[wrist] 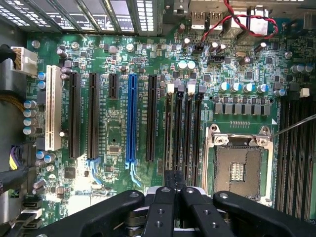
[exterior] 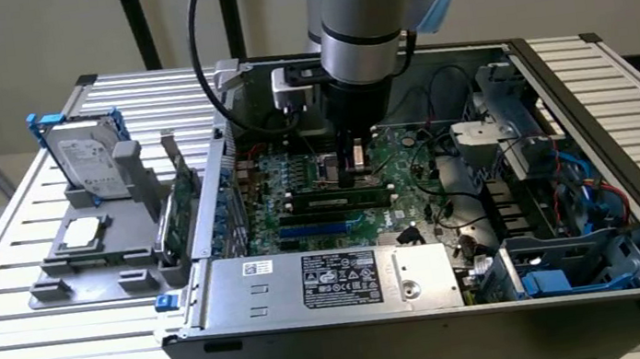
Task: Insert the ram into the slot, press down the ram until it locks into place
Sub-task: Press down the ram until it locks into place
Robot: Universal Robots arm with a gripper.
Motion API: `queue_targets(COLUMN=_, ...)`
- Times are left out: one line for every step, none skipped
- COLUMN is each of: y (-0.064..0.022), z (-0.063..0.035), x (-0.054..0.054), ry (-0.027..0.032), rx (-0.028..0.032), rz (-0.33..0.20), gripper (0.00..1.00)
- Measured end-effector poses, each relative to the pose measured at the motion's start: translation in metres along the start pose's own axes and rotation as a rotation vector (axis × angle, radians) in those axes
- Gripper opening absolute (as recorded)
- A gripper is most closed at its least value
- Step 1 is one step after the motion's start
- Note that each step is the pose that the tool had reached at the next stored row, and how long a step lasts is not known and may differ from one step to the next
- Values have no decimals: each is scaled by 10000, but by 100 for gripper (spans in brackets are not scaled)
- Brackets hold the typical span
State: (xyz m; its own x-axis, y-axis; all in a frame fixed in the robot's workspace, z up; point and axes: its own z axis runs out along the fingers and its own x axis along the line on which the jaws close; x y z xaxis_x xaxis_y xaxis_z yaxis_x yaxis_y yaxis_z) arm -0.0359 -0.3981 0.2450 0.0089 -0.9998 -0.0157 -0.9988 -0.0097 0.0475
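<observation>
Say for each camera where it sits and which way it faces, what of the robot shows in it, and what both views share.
Exterior view: off the arm, above and in front of the open computer case, looking down into it; arm and gripper show.
Wrist view: on the wrist, facing straight down at the motherboard; the gripper's black fingers show.
Shared: motherboard, memory slots, gripper.

Even bright light; glare low on motherboard [wrist: 94, 200].

Gripper [exterior: 356, 170] low inside the open computer case [exterior: 623, 223], just above the ram [exterior: 336, 201].
</observation>
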Motion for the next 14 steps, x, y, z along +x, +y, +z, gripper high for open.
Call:
queue_targets(y=8, z=15, x=-1, ry=-1, rx=1, rz=0, gripper=11)
queue_targets(y=12, z=31, x=-1, ry=-1, rx=1, rz=0, gripper=11)
queue_targets(y=15, z=47, x=0, ry=-1, rx=1, rz=0, gripper=11)
queue_targets(y=18, z=65, x=0, ry=0, rx=1, rz=0, gripper=11)
queue_targets(y=17, z=84, x=1, ry=1, rx=2, rz=-1, gripper=11)
queue_targets(y=17, z=102, x=1, ry=0, rx=2, rz=-2, gripper=11)
queue_targets(y=17, z=120, x=1, ry=-1, rx=2, rz=-1, gripper=11)
queue_targets(y=16, z=138, x=1, ry=0, rx=2, rz=0, gripper=11)
queue_targets(y=17, z=153, x=3, ry=11, rx=-3, rz=0, gripper=11)
queue_targets(y=16, z=170, x=3, ry=9, rx=-1, rz=-1, gripper=11)
queue_targets(y=17, z=188, x=4, ry=14, rx=-4, rz=0, gripper=11)
queue_targets(y=17, z=203, x=5, ry=18, rx=-3, rz=0, gripper=11)
queue_targets(y=17, z=206, x=4, ry=15, rx=-3, rz=0, gripper=11)
queue_targets(y=18, z=194, x=5, ry=16, rx=-3, rz=1, gripper=11)
